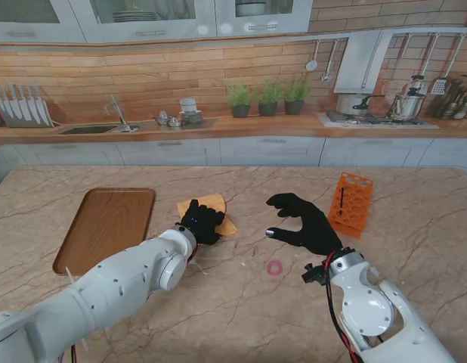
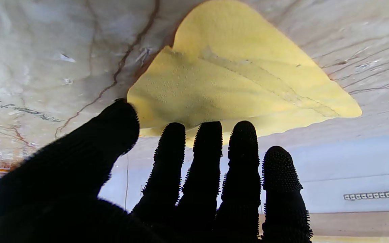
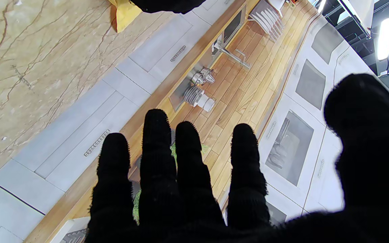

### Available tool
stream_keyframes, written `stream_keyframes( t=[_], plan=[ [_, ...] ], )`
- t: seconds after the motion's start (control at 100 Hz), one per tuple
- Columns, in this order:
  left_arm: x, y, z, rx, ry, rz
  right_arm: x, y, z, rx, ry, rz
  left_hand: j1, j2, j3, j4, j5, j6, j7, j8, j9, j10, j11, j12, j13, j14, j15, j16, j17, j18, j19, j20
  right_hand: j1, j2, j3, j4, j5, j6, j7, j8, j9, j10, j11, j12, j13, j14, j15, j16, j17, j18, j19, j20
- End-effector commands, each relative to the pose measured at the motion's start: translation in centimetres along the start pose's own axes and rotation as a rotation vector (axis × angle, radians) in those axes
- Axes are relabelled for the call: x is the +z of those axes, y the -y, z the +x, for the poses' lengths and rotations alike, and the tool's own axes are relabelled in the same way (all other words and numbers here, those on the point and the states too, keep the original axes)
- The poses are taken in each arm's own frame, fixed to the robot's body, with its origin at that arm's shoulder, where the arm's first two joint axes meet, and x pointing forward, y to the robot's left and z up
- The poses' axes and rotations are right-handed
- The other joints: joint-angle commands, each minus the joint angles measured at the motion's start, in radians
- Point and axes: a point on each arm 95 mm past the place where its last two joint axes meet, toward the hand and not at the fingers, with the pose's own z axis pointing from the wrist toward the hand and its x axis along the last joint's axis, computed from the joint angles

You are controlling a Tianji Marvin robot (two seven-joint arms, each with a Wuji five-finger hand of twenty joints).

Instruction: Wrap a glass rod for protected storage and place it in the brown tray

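Rod outline seen under folded yellow cloth [image 2: 235, 84], long axis 10-to-4 o'clock in the stand view. Left hand [image 1: 201, 221] half-closed, fingers curled down at the cloth; right hand [image 1: 303, 221] spread, empty.

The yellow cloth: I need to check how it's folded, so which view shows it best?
The left wrist view: the yellow cloth looks large there, its folded layers visible beyond the left hand. The stand view shows it small, partly covered by that hand. The right wrist view catches only a corner.

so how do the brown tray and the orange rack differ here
The brown tray lies on my left, flat, wooden and solid; the orange rack sits on my right, blocky with rows of holes. The tray looks much larger. Both rest on the marble table, and neither hand touches them.
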Motion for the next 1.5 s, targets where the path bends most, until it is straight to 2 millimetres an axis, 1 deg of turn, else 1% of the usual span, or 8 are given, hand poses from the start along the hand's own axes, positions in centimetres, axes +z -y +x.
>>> stream_keyframes(
  t=[0.0, 0.09, 0.12, 0.38, 0.51, 0.9, 1.18, 1.49],
  plan=[
    [-0.5, -1.4, 0.7, -0.008, -0.017, -0.041, 0.0, 0.1, 0.3, 0.010, -0.005, -0.005, 0.057, -0.056, 0.015, -0.049, 0.072, -0.068, 0.101, -0.009, 0.084, -0.029, 0.081, 0.019, 0.025, 0.028, 0.024, 0.014, 0.004, 0.028, 0.043, 0.016, -0.009, 0.007, 0.001, 0.036, 0.016, -0.015, -0.008, 0.005, 0.025, -0.009, 0.014, 0.012, 0.000, -0.005, 0.010, 0.012, 0.006, 0.002, 0.024, 0.018],
    [-0.5, -1.3, 0.9, -0.003, -0.027, -0.043, 0.0, 0.1, 0.4, 0.013, -0.005, -0.006, 0.107, -0.062, -0.002, -0.062, 0.077, -0.085, 0.153, -0.043, 0.104, -0.032, 0.093, 0.029, 0.042, 0.027, 0.033, 0.013, 0.015, 0.029, 0.049, 0.018, -0.010, 0.007, 0.001, 0.036, 0.016, -0.015, -0.009, 0.005, 0.026, -0.009, 0.014, 0.012, 0.000, -0.005, 0.010, 0.012, 0.006, 0.002, 0.025, 0.018],
    [-0.4, -1.3, 0.9, -0.001, -0.029, -0.042, 0.0, 0.1, 0.4, 0.013, -0.005, -0.007, 0.127, -0.061, -0.016, -0.058, 0.077, -0.088, 0.174, -0.060, 0.117, -0.034, 0.080, 0.072, 0.046, 0.028, 0.037, 0.013, 0.019, 0.030, 0.050, 0.020, -0.012, 0.008, 0.001, 0.036, 0.017, -0.015, -0.009, 0.005, 0.026, -0.008, 0.014, 0.012, 0.000, -0.006, 0.010, 0.012, 0.005, 0.002, 0.025, 0.018],
    [0.1, -0.7, 1.2, 0.000, -0.039, -0.033, 0.0, 0.1, 0.4, 0.017, -0.006, -0.010, 0.207, 0.006, -0.009, -0.054, 0.136, -0.105, 0.249, -0.075, 0.231, -0.037, 0.051, 0.169, 0.109, 0.036, 0.089, 0.022, 0.070, 0.039, 0.074, 0.037, -0.016, 0.008, 0.003, 0.037, 0.018, -0.015, -0.010, 0.005, 0.027, -0.008, 0.013, 0.012, 0.000, -0.005, 0.010, 0.012, 0.005, 0.003, 0.025, 0.018],
    [0.3, -0.5, 1.2, 0.005, -0.051, -0.034, 0.0, 0.0, 0.4, 0.018, -0.006, -0.012, 0.238, -0.002, 0.036, -0.045, 0.144, -0.097, 0.285, -0.071, 0.274, -0.032, 0.058, 0.229, 0.136, 0.031, 0.125, 0.032, 0.084, 0.041, 0.079, 0.041, -0.020, 0.011, 0.005, 0.038, 0.019, -0.016, -0.011, 0.005, 0.028, -0.008, 0.012, 0.011, 0.001, -0.005, 0.010, 0.012, 0.005, 0.004, 0.025, 0.018],
    [0.8, 0.2, 1.1, 0.026, -0.123, 0.002, -0.1, 0.0, 0.4, 0.021, -0.003, -0.017, 0.209, -0.066, 0.152, -0.032, 0.121, -0.139, 0.366, 0.027, 0.315, -0.064, 0.024, 0.333, 0.152, 0.007, 0.140, 0.039, 0.099, 0.035, 0.080, 0.034, -0.029, 0.025, 0.010, 0.038, 0.021, -0.016, -0.014, 0.004, 0.030, -0.006, 0.009, 0.011, -0.001, -0.003, 0.009, 0.013, 0.003, 0.006, 0.025, 0.019],
    [0.4, 0.9, 1.6, -0.049, -0.170, 0.033, 0.0, 0.0, 0.4, 0.021, -0.003, -0.018, 0.190, -0.110, 0.219, -0.024, 0.121, -0.170, 0.397, 0.064, 0.340, -0.096, 0.004, 0.334, 0.175, -0.015, 0.123, 0.022, 0.110, 0.028, 0.073, 0.012, -0.033, 0.028, 0.011, 0.038, 0.020, -0.016, -0.016, 0.004, 0.030, -0.005, 0.008, 0.011, -0.001, -0.002, 0.008, 0.013, 0.002, 0.006, 0.023, 0.020],
    [-0.7, 1.1, 2.2, -0.127, -0.242, 0.039, 0.0, -0.1, 0.4, 0.018, -0.003, -0.024, 0.176, -0.111, 0.235, -0.026, 0.107, -0.189, 0.414, 0.087, 0.338, -0.117, 0.008, 0.353, 0.180, -0.037, 0.116, 0.019, 0.113, 0.016, 0.074, -0.004, -0.036, 0.032, 0.013, 0.038, 0.019, -0.017, -0.018, 0.003, 0.029, -0.005, 0.006, 0.011, -0.001, -0.002, 0.007, 0.013, 0.002, 0.006, 0.022, 0.021]
  ],
)
